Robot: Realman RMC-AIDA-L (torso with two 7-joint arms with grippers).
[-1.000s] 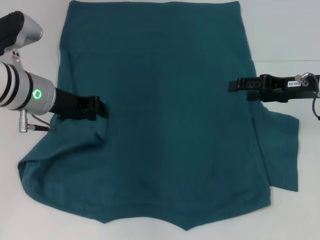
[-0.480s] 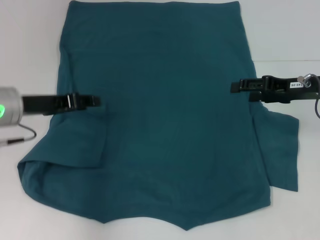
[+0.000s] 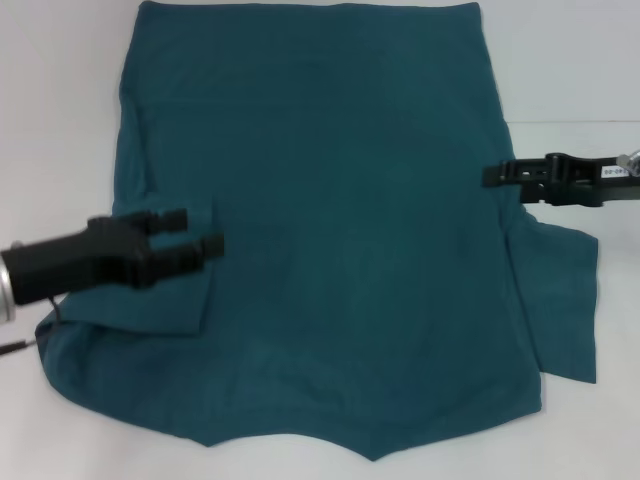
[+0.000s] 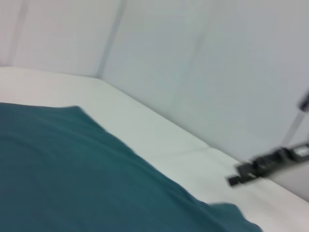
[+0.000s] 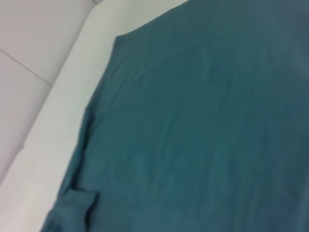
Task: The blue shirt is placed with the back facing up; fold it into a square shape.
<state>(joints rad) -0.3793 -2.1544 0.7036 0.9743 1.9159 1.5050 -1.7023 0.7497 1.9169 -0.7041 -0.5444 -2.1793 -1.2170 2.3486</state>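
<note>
a blue shirt (image 3: 330, 210) lies spread flat on a white bench (image 3: 60, 120), plain side up, filling most of the head view; its straight hem runs along the far edge and a shallow v-shaped edge points toward the robot. the sleeve on the robot's left side is folded inward over the body, making a flap with a straight inner edge. the sleeve on the right side is not yet folded and lies flat, sticking out past the body. the left tool (image 3: 205, 232) hovers over the folded left sleeve, its two dark fingers (image 3: 168, 218) spread apart and pinching nothing. the right tool (image 3: 490, 176) sits at the shirt's right edge, just above the loose sleeve; it shows side-on, so whether its fingers are spread or pressed together cannot be told. the left wrist view shows the cloth's far corner on the bench, with the right arm small in the distance. the right wrist view shows a wide stretch of the shirt with the folded flap at one corner. judging by this, the fold is at an early stage: one sleeve is tucked in, while the other sleeve and the larger folds into a square remain.
</note>
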